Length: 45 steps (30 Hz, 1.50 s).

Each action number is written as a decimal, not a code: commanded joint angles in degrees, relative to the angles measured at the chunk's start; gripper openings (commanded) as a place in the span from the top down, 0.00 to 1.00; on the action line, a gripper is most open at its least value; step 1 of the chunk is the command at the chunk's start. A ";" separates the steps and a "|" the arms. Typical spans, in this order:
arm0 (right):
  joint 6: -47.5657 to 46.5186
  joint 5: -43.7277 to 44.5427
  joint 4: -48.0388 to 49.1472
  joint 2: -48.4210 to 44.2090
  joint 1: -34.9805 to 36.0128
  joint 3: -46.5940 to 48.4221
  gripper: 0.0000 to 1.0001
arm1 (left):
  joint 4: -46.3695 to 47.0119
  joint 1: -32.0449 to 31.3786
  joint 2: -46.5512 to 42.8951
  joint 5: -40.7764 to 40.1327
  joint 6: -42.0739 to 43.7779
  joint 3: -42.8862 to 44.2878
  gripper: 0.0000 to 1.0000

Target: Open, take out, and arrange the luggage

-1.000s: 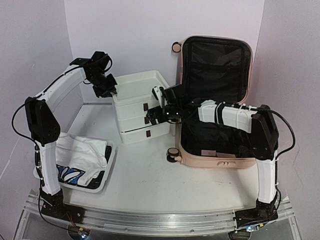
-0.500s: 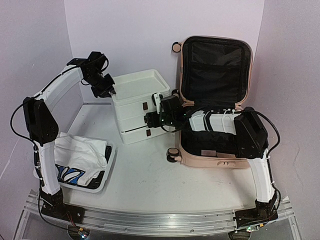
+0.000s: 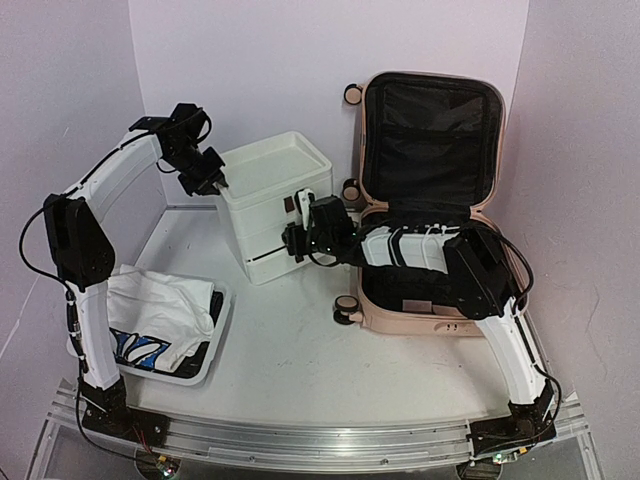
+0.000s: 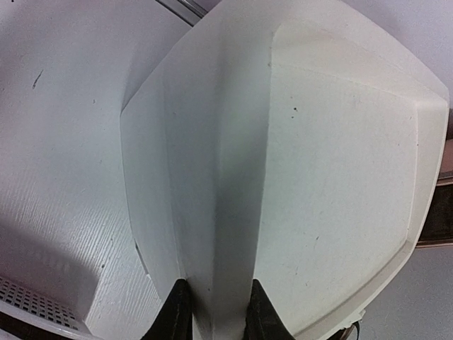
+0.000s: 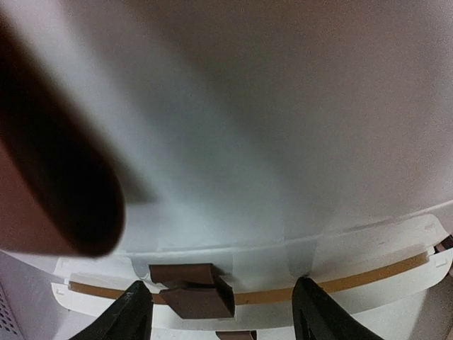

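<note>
The luggage (image 3: 420,318) sits at three o'clock on the desk (image 3: 300,360), already open: its base lies flat and its lid (image 3: 430,130) stands upright against the back wall, showing black lining. I can't make out what is left in the dark base. Just beside it, at its nine o'clock, stands the white drawer unit (image 3: 270,165), and both arms are busy there rather than in the case. The right arm reaches across from over the case, and the right fingers (image 3: 298,232) are up against the unit's front. The wrist view shows them apart, straddling a drawer edge with a brown tab (image 5: 191,290) between them, nearer the left-hand finger, and nothing gripped yet. The left fingers (image 3: 212,182) are at the unit's left side, around ten o'clock on it, pinched onto the raised rim of its top tray. Down at seven o'clock a perforated basket (image 3: 218,335) holds a white cloth (image 3: 150,295) with blue print. To my eye the opening is done and this is the arranging stage, with a drawer being readied to receive things. The next move calls for the right fingers to centre on the tab, close firmly and pull straight out. Meanwhile the left should keep the light unit from sliding or tipping toward the case.
</note>
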 commanded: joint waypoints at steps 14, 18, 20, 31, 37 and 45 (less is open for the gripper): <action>-2.20 0.91 -0.31 -2.32 -0.14 2.95 0.95 | 0.26 -0.46 1.09 4.59 -3.02 4.28 1.00; -2.35 -2.67 -3.34 -3.44 -0.14 2.62 1.00 | 0.17 -0.50 1.77 2.14 -3.25 5.45 1.00; -2.33 -5.19 -4.36 -4.50 -0.20 1.41 1.00 | 0.26 -0.46 2.05 1.31 -3.07 5.93 1.00; -4.20 -13.32 -9.04 -12.76 -0.19 -9.37 1.00 | 0.25 0.06 3.52 -0.61 -2.05 7.31 1.00; -4.54 -15.17 -9.99 -17.64 -0.17 -15.93 1.00 | 0.26 0.13 3.03 -1.55 -0.86 6.68 1.00; -4.72 -23.45 -14.03 -22.61 -0.10 -21.84 1.00 | 0.26 0.11 3.20 -2.09 0.36 6.93 1.00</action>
